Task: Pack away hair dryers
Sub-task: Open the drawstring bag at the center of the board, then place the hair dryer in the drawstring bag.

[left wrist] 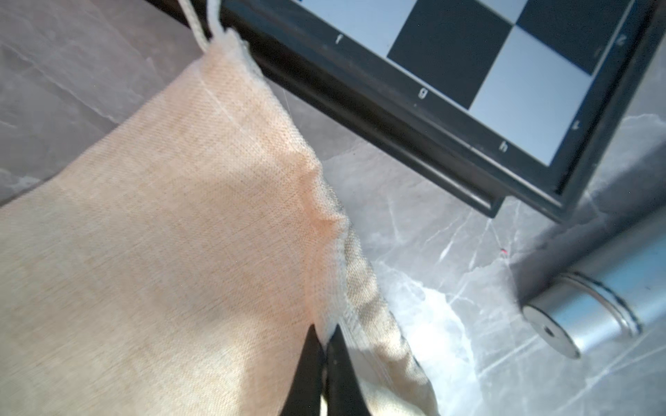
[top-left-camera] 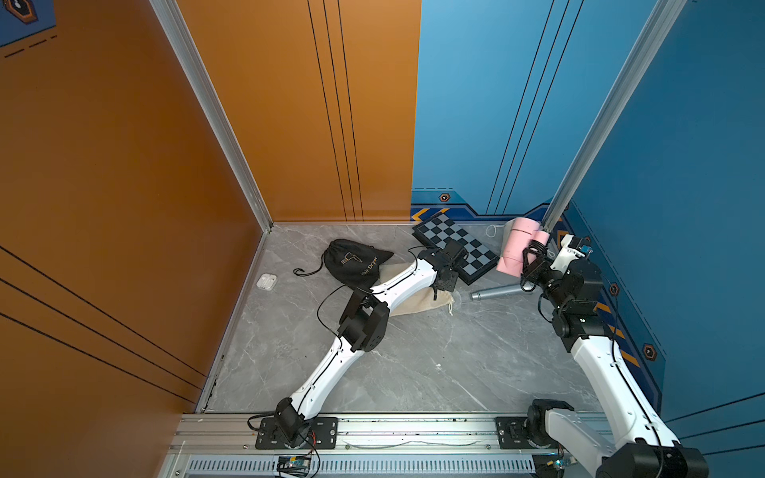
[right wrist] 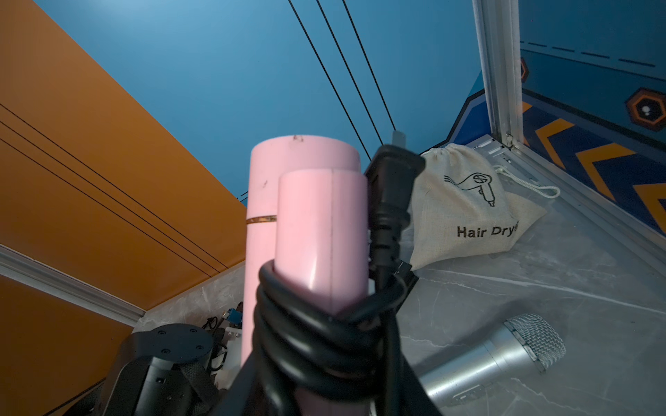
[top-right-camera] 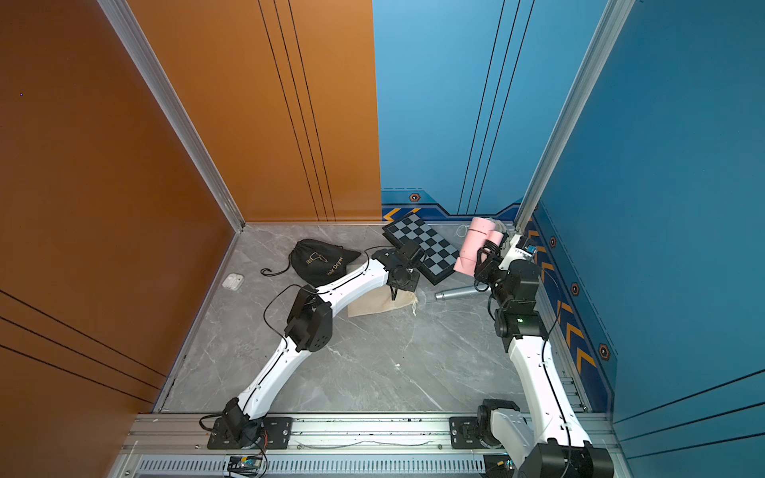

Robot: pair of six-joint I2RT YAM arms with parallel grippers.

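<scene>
My right gripper [top-left-camera: 532, 254] [top-right-camera: 484, 254] [right wrist: 324, 360] is shut on a pale pink hair dryer [top-left-camera: 517, 244] [top-right-camera: 476, 244] [right wrist: 310, 223]. It holds the dryer upright above the table's far right corner, gripping low where the black cord [right wrist: 324, 324] is wound round the folded handle. My left gripper [top-left-camera: 443, 289] [top-right-camera: 397, 289] [left wrist: 326, 335] is shut on the mouth edge of a flat beige cloth bag [top-left-camera: 422, 304] [top-right-camera: 381, 304] [left wrist: 180, 234] lying mid-table. No other hair dryers show.
A black "Hair Dryer" bag [top-left-camera: 356, 260] [top-right-camera: 318, 260] lies at the far left, with a white earbud case [top-left-camera: 266, 282] beside it. A chessboard [top-left-camera: 459, 244] [left wrist: 468, 54] and a silver microphone [top-left-camera: 496, 292] [right wrist: 497, 356] lie between the grippers. Another beige bag [right wrist: 465, 209] fills the corner.
</scene>
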